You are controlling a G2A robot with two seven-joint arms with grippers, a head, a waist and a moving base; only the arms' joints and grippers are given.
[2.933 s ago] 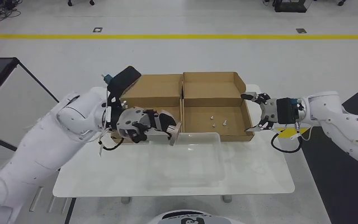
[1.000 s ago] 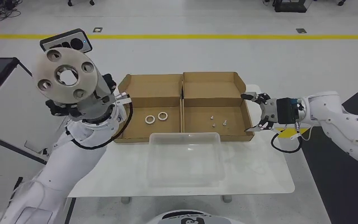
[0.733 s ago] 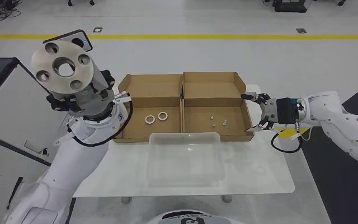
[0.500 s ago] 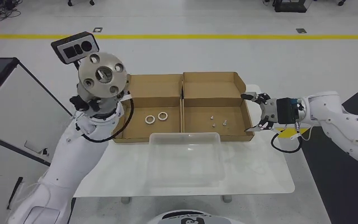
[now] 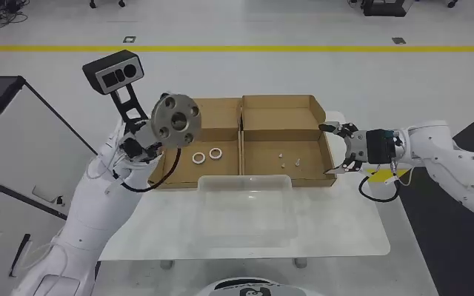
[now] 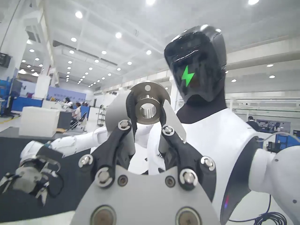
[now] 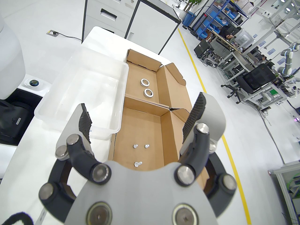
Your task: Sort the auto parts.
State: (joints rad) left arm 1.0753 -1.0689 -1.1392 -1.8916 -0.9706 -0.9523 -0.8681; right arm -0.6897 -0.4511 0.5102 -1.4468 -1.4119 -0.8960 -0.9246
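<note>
My left gripper (image 6: 146,110) is shut on the hub of a round metal flange (image 5: 176,119), a disc with several holes (image 6: 147,87). It is held high above the left cardboard box (image 5: 200,118), its face turned up. Two white rings (image 5: 198,157) (image 5: 215,153) lie in that box (image 7: 145,82). Three small bolts (image 5: 281,155) (image 7: 135,145) lie in the right cardboard box (image 5: 281,118). My right gripper (image 5: 337,148) is open at that box's right wall, nothing between its fingers (image 7: 140,113).
A clear plastic bin (image 5: 244,214) stands on the white table (image 5: 348,222) just in front of both boxes, its rim (image 7: 123,90) touching them. A white cabinet (image 5: 15,89) stands off the table's left side.
The left arm lifted the flange from the bin's corner up close to the top camera, then carried it down and rightward over the left box. The right arm stayed still.
</note>
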